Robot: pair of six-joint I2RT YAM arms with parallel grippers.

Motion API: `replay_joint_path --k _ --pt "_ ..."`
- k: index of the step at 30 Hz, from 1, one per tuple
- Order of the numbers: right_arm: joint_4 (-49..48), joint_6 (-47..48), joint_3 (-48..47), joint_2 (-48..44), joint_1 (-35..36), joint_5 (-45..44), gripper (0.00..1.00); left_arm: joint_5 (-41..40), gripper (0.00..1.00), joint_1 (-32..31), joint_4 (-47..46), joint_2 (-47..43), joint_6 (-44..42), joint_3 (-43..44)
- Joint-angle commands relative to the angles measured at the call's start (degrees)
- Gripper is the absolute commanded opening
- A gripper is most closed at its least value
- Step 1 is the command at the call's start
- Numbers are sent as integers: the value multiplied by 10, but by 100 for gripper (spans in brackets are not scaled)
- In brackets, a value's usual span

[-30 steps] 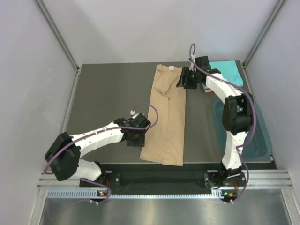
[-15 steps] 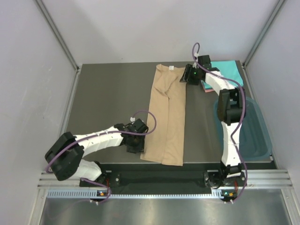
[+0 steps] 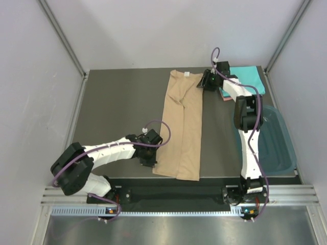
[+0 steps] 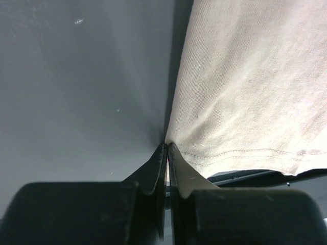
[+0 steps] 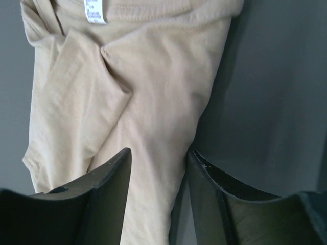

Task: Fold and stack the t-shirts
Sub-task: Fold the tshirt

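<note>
The tan t-shirt (image 3: pixel 184 122) lies folded lengthwise as a long strip down the middle of the table. My left gripper (image 3: pixel 152 162) is at its near left corner. In the left wrist view the gripper (image 4: pixel 167 146) is shut, pinching the hem corner of the tan cloth (image 4: pixel 245 76). My right gripper (image 3: pixel 204 84) is at the shirt's far right, near the collar. In the right wrist view it (image 5: pixel 158 159) is open and straddles the right edge of the tan cloth (image 5: pixel 143 76). The folded turquoise shirt (image 3: pixel 249 79) lies at the back right on the salmon-pink shirt (image 3: pixel 225 94).
A dark teal plastic tub (image 3: pixel 280 145) stands at the right edge of the table, beside my right arm. The dark table (image 3: pixel 117 107) is bare to the left of the shirt. A white label (image 5: pixel 95 10) shows at the collar.
My left gripper has moved toward the near edge, down to the shirt's near left corner. My right arm has stretched further back, its gripper shifting slightly toward the collar.
</note>
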State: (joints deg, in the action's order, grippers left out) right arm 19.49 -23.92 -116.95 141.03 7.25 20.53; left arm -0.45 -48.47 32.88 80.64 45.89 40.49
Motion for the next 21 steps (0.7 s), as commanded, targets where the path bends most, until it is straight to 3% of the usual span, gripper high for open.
replay_joint_path --k 1,5,8,17,21 --pt "-35 -9 -46 18 -8 12 45 -10 6 0 24 0 15 -7" --pt "-66 -22 -64 35 -10 24 22 2 6 -1 25 -14 33 -15" --pt "-89 -27 -75 46 -10 34 12 2 8 -2 24 -17 43 -16" --pt "-95 -38 -149 99 -23 42 11 36 7 -1 14 -1 51 -21" --pt "-103 -42 -166 111 -31 43 11 33 19 -1 15 -14 56 -24"
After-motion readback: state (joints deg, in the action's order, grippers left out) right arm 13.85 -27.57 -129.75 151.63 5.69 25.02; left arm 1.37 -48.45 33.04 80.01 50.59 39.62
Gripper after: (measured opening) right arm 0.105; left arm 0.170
